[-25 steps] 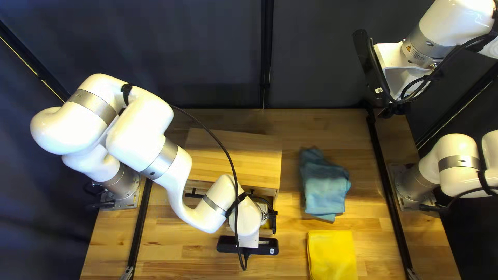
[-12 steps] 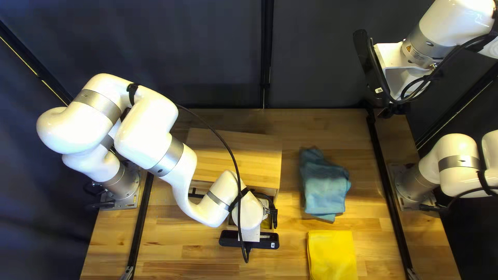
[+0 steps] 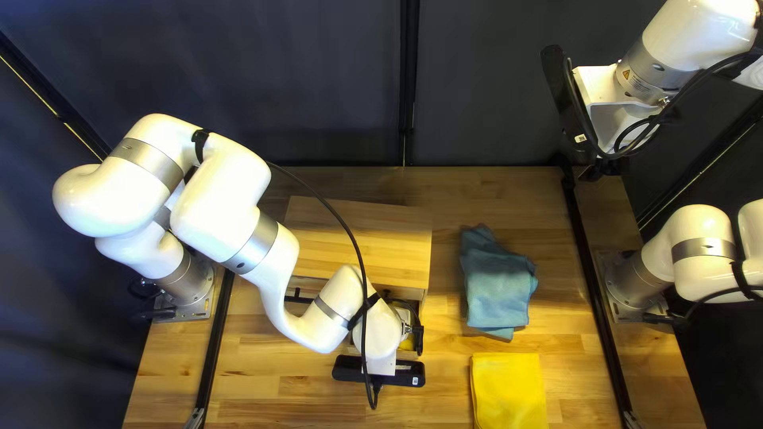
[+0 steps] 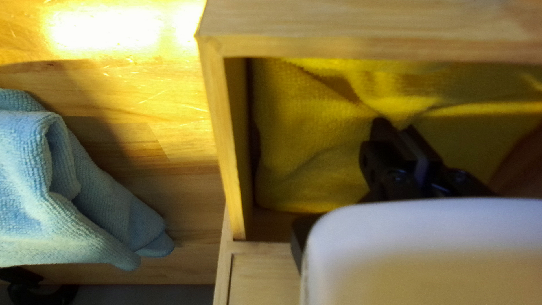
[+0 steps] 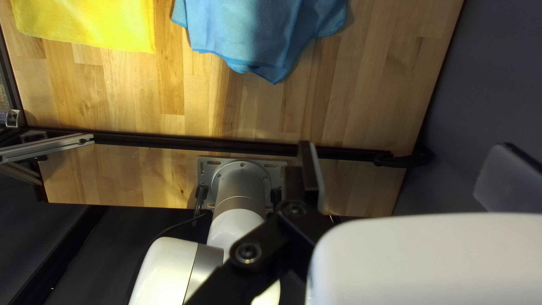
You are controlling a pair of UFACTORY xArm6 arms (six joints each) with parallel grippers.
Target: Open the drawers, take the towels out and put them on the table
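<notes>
Only the left wrist view sees inside the open drawer (image 4: 230, 148): the left gripper (image 4: 391, 127) is clamped on a yellow towel (image 4: 305, 140) there; the top left view shows 2 more on the table (image 3: 506, 190), blue towel (image 3: 498, 286) and folded yellow towel (image 3: 506, 387); right gripper (image 5: 406, 165) wide open, empty

a dark curtain (image 3: 286, 71) is hanging behind the wooden table (image 3: 286, 411). warm light is glaring off the wood near its middle.

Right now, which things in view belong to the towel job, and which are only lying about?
Job: drawer unit; yellow towel in the drawer, pinched by the left tool; blue towel and folded yellow towel, already out.
Not in the job: black rail, dark curtain.
</notes>
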